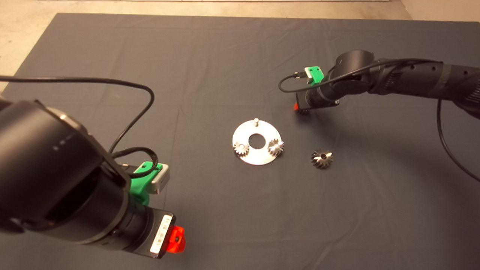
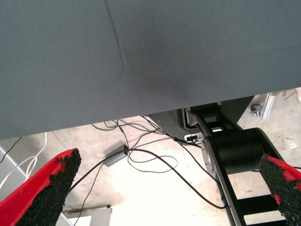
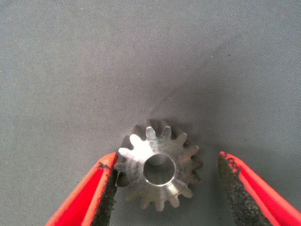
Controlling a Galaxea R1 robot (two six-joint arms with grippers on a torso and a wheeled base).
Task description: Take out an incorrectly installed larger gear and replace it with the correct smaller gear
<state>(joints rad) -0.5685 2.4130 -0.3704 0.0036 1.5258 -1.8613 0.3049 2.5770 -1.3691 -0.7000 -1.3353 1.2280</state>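
Two arms over the dark mat (image 1: 240, 225). Left gripper (image 2: 164, 188) waits at the lower left, fingers wide apart. Centre: steel disc (image 1: 256, 141) carrying two small gears. Larger gear (image 1: 321, 158) lies just right of it. Right gripper (image 3: 162, 188), behind the disc, straddles the smaller gear (image 3: 159, 170), one pad touching, not clamped.

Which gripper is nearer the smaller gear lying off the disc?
Right. The right gripper is open around the smaller gear, one finger touching it. The left gripper waits at the mat's near-left edge, far from it.
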